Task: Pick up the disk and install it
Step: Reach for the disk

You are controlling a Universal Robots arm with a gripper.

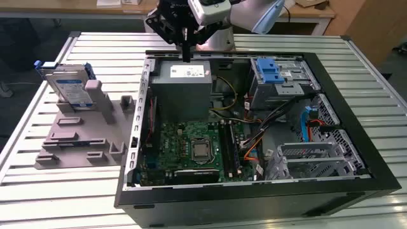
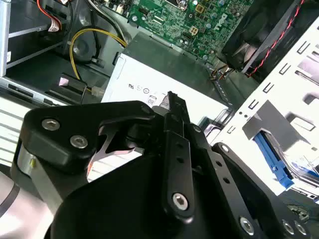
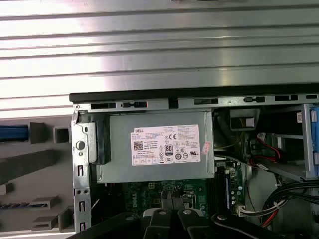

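Observation:
The disk (image 1: 68, 87) stands upright on edge in a grey holder (image 1: 79, 143) on the slatted table, at the exterior view's left. It is silver with a white-and-blue label and a blue bracket, and its blue edge (image 3: 12, 133) also shows in the first wrist view. My gripper (image 1: 186, 56) hangs over the back edge of the open computer case (image 1: 254, 195), just above the grey power-supply box (image 1: 184, 85), well to the right of the disk. Its black fingers (image 2: 172, 107) are pressed together with nothing between them, and they point at the power-supply box (image 3: 159, 147).
Inside the case lie a green motherboard (image 1: 190, 150), bundled cables (image 1: 254, 138) and a grey drive cage with a blue latch (image 1: 275, 74). A second metal cage (image 1: 311, 160) sits at the front right. The slatted metal table (image 1: 57, 191) surrounds the case.

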